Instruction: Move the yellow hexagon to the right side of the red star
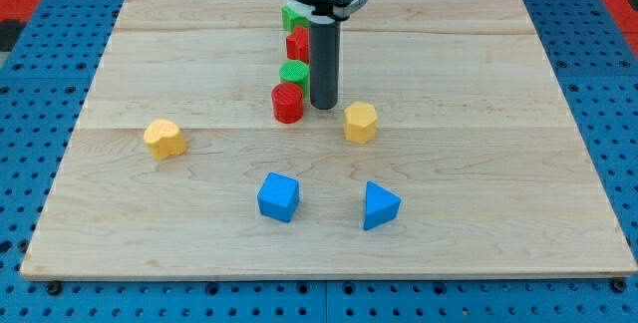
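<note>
The yellow hexagon (360,122) lies near the board's middle, below and to the right of the red star (297,44), which is partly hidden behind my rod. My tip (323,106) rests on the board just to the upper left of the hexagon, a small gap apart, and right beside the red cylinder (287,103). The green star (292,16) sits above the red star, partly hidden by the arm.
A green cylinder (293,72) sits between the red star and the red cylinder. A yellow heart-shaped block (164,138) lies at the left. A blue cube (278,196) and a blue triangular block (379,204) lie toward the view's bottom.
</note>
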{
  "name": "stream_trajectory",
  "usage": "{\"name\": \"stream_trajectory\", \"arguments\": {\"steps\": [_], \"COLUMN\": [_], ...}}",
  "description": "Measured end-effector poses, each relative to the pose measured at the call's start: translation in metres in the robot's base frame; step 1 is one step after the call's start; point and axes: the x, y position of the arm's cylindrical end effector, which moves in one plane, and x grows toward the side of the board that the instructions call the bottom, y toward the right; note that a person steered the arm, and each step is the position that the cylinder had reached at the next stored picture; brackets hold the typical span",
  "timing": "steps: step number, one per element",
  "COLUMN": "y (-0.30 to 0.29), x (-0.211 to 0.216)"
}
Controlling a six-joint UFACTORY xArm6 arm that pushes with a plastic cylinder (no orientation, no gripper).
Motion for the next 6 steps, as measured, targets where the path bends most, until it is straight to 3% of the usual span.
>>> {"name": "stream_trajectory", "arguments": {"steps": [2, 4, 5, 6], "y": [0.005, 0.020, 0.082, 0.059], "x": [-0.001, 0.040, 0.055, 0.077]}}
